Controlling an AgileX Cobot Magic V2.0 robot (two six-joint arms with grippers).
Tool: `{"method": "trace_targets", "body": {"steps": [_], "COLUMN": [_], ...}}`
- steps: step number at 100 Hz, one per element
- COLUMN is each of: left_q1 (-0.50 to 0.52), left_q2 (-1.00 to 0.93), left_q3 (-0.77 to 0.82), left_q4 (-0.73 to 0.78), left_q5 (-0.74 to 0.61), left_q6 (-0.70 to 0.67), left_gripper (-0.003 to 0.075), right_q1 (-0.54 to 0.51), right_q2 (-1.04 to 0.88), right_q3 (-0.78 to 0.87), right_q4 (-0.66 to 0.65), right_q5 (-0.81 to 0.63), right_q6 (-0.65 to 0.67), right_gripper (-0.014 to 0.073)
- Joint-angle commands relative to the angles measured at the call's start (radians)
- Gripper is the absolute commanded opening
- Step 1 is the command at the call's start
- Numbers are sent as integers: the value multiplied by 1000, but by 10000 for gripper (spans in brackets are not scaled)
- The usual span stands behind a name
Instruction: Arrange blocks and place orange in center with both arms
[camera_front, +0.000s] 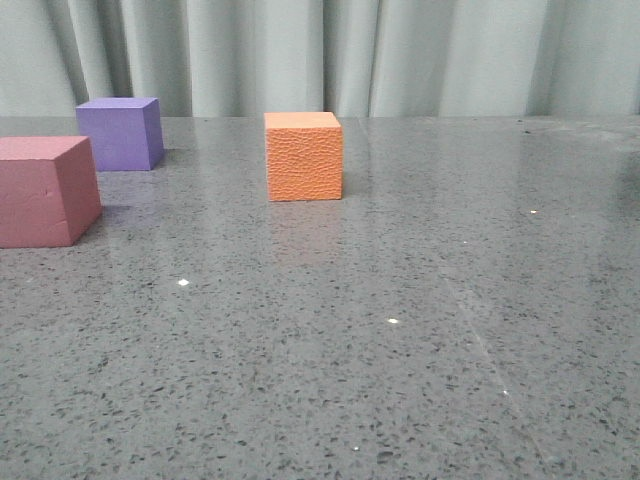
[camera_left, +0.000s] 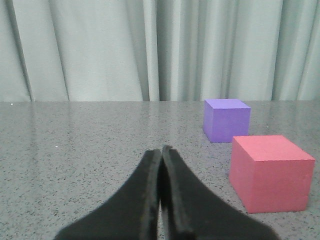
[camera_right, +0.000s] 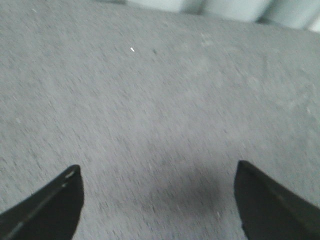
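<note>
A: What sits nearest on the table (camera_front: 420, 380)?

B: Bare grey speckled stone with a few bright glints. Neither arm shows in the front view. The closest block is the pink cube (camera_front: 45, 190), at the far left edge and partly cut off by the frame.

A: And the orange one?

B: The orange cube (camera_front: 303, 156) stands upright farther back, near the middle of the table's width, its wrinkled face toward the camera and a faint reflection on the stone in front of it. It stands alone, well apart from the other two.

A: The purple?

B: The purple cube (camera_front: 121, 132) is farthest back, on the left, just beyond the pink one and a little to its right, with a gap between them. A pale curtain (camera_front: 400, 55) hangs behind the table.

A: The grippers?

B: The left gripper (camera_left: 161, 148) has its fingers pressed together with nothing between them, low over the stone, with pink and purple ahead of it to its right. The right gripper (camera_right: 157, 172) has its fingers (camera_right: 52, 205) spread wide over bare table, holding nothing; that view is blurred.
</note>
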Motion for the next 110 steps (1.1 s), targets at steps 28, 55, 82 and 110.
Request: {"method": "trace_targets", "body": {"steps": [28, 55, 82, 110], "left_q1": [1, 1, 1, 1], "left_q2": [-33, -33, -33, -33], "left_q3": [53, 53, 53, 53], "left_q4": [-9, -9, -9, -9], "left_q5": [-76, -76, -76, -76], "left_q6": [1, 1, 1, 1], "left_gripper": [-19, -19, -19, -19], "right_q1": [-29, -29, -29, -7], "right_q2": [-473, -600, -602, -660], "right_q3": [535, 621, 621, 756], "right_q4": [-24, -23, -26, -55], "right_q5": [-227, -149, -153, -425], "right_q6": [-14, -14, -14, -14], "right_gripper": [-3, -67, -67, -67]}}
